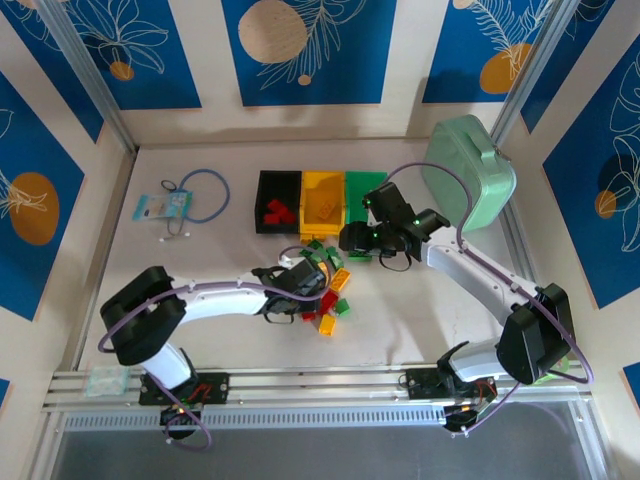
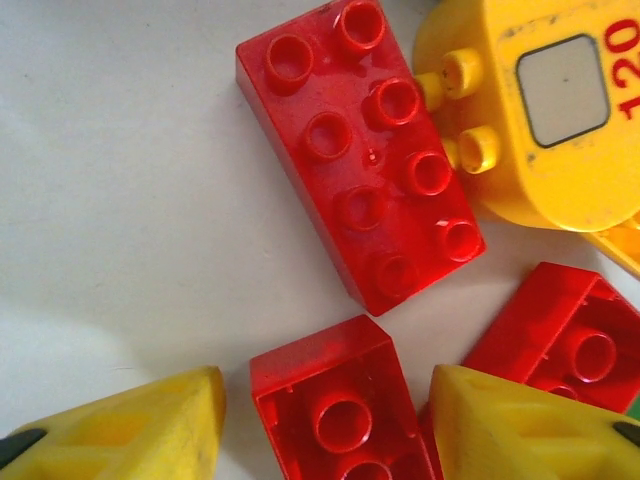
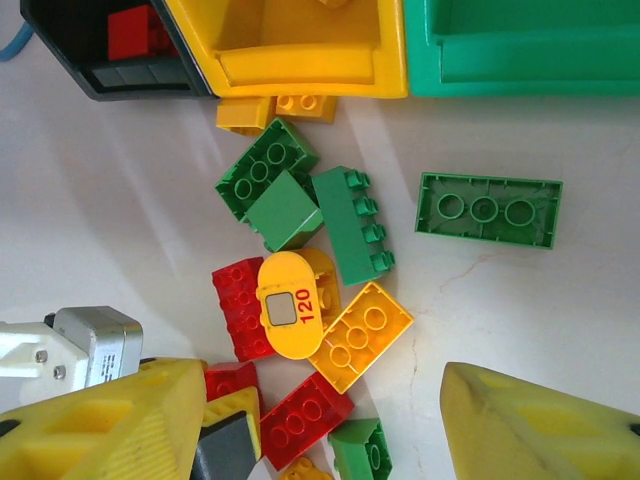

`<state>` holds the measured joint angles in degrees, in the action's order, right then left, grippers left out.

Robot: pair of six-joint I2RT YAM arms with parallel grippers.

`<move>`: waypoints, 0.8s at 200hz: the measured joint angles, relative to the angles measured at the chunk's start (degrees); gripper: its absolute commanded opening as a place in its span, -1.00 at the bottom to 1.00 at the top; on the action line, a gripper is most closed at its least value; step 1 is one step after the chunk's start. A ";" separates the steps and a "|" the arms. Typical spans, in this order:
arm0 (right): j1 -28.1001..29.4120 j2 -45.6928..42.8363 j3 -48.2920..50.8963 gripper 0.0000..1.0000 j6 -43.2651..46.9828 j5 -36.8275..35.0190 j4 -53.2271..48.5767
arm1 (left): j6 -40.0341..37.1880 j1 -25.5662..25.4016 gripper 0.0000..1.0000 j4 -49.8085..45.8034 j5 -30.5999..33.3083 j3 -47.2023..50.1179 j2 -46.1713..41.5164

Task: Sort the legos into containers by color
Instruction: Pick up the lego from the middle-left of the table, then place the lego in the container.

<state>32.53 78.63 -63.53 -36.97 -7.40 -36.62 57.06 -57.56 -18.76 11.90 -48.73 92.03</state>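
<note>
Now your left gripper (image 2: 325, 410) straddles a small red brick (image 2: 335, 395), hollow side up on the table (image 2: 100, 200) among the loose legos (image 3: 360, 335), jaws open, not yet pinching. Light, rigid, glossy plastic: take its flat side walls squarely or it could squirt out. Your right gripper (image 3: 325, 385) hovers open nearby.

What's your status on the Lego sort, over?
Left hand open, straddling a small red brick. Right hand open above the pile. Black bin holds reds. Hands close together.
</note>
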 measured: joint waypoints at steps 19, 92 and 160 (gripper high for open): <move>0.00 -0.22 0.50 0.27 -0.17 0.02 0.00 | 0.22 0.04 -0.11 -0.33 0.24 -0.35 0.94; -0.31 -1.70 2.60 0.27 -0.61 0.15 0.00 | 0.26 0.20 -0.42 -3.10 2.62 -0.68 0.13; -0.31 -3.54 6.08 0.26 -1.07 0.22 0.33 | -6.47 9.77 -0.41 -7.65 3.67 -6.56 -6.03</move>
<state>32.23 75.09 -57.45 -38.04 -7.18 -36.29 50.59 -47.79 -26.41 15.57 -55.29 86.00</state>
